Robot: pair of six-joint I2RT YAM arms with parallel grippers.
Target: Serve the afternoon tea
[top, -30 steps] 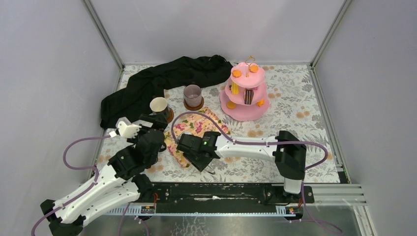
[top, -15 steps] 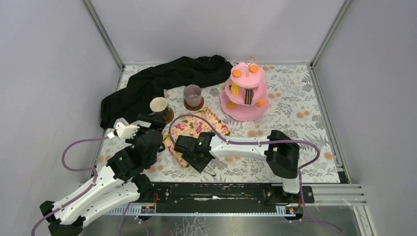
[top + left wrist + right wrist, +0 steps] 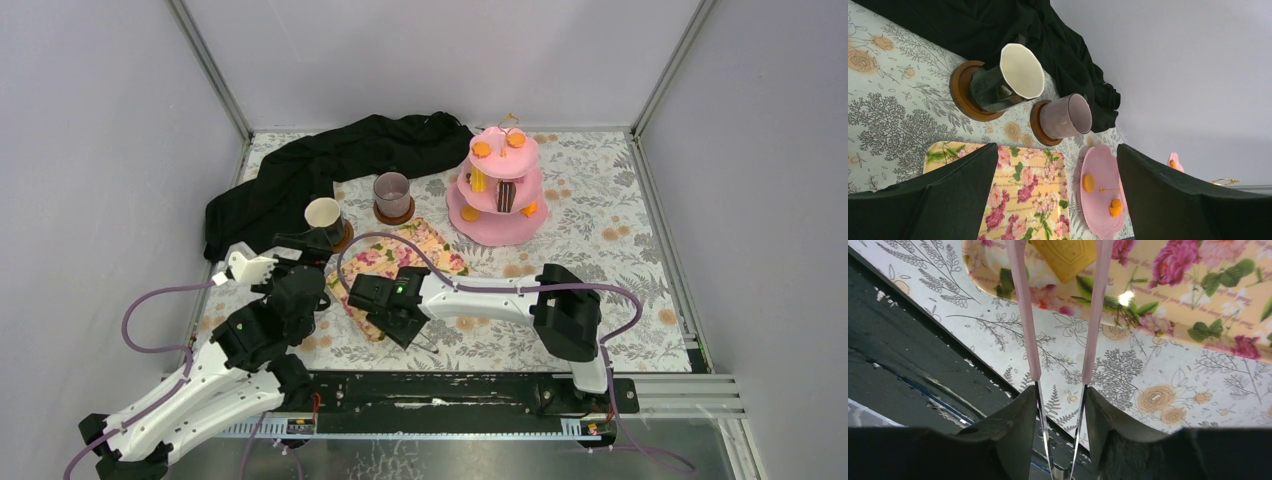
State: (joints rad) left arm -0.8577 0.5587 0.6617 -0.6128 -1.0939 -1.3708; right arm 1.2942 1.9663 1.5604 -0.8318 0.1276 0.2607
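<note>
Open bench (image 3: 600,215) on the right. The black cloth (image 3: 300,170) fills the far left corner, and the front rail (image 3: 908,365) runs just beside the floral tray (image 3: 1198,300). 2 mugs on coasters (image 3: 960,95) stand past the tray, the dark mug (image 3: 1005,82) and the mauve mug (image 3: 1065,116), ahead of the left gripper (image 3: 1057,150), jaws spread wide. Cakes (image 3: 506,195) sit on the 3-tier pink stand (image 3: 480,232). The right gripper (image 3: 1060,405) has its jaws pinching pink tongs (image 3: 1020,315), with a yellow biscuit (image 3: 1063,257) between their arms at the tray.
</note>
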